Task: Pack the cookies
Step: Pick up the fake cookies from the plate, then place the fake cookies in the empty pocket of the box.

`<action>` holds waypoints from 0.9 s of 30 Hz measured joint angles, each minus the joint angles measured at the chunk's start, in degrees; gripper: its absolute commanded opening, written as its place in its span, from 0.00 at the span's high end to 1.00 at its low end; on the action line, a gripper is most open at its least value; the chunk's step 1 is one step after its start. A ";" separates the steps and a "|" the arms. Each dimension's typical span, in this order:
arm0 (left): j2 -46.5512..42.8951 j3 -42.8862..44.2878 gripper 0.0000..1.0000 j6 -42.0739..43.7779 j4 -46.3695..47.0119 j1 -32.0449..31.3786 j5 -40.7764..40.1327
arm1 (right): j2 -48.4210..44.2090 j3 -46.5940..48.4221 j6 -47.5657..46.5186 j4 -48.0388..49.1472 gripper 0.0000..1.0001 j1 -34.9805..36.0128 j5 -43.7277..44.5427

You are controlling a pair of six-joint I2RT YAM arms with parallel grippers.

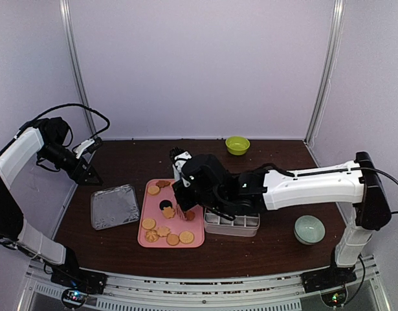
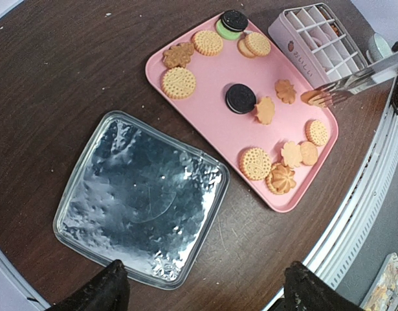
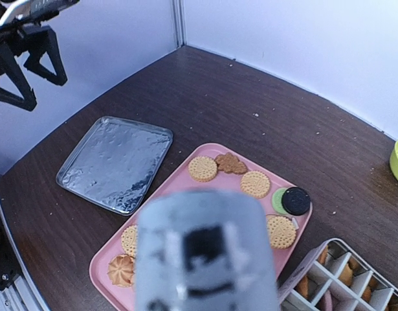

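Up close at the bottom edge of the left wrist view: black fingers (image 2: pixel 111 288) of the left gripper (image 2: pixel 205 265), spread wide, holding nothing, hovering over a silver tray (image 2: pixel 140 201). Bare foil inside, not a biscuit on it.

Over to the action. Right gripper (image 1: pixel 183 193) out above the pink tray (image 2: pixel 205 71), apparently clenched on the metal tongs (image 2: pixel 354 81). Own wrist view blocked by a grey blur, so that grip is judged from the tongs reaching in from that side. Tong tips pinched on a tan cookie (image 2: pixel 309 97) at the tray edge nearest the divided box (image 2: pixel 315 39). Lifted or resting on the tray? Cannot tell.

Doing this step well, by the look of things: squeeze just enough to stop a slip, no harder, with something this crumbly. Lift straight up before swinging across. Keep the tips level over the short hop to the box wall. Line up above one free compartment and lower in before letting go, rather than dropping from height.

Now the containers. The cookies (image 2: pixel 179 82) scattered in a loose ring on the pink tray: round tan ones, flower shapes, a black sandwich cookie (image 2: pixel 241 98) mid-tray. Divided box just beside it, tan pieces showing in a few compartments, others bare. Green bowl (image 1: pixel 237 144) and pale bowl (image 1: pixel 309 229) well apart on the bench (image 1: pixel 121 162), contents not readable.
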 measured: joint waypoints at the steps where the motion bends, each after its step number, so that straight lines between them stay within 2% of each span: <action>1: 0.00 0.00 0.15 0.00 0.00 0.00 0.00 | -1.33 -0.55 -0.26 -0.24 0.95 -0.28 0.20; 13: 0.00 0.00 0.15 0.11 0.00 0.00 0.28 | -24.09 -14.73 -0.74 -4.31 0.94 -6.08 3.85; 19: 0.00 0.00 0.15 0.11 0.00 0.00 0.33 | -25.81 -20.52 0.66 -7.65 0.94 -6.49 4.04; 27: 0.00 0.00 0.15 0.11 0.00 0.00 0.35 | -24.94 -21.22 1.44 -8.26 0.94 -6.60 4.09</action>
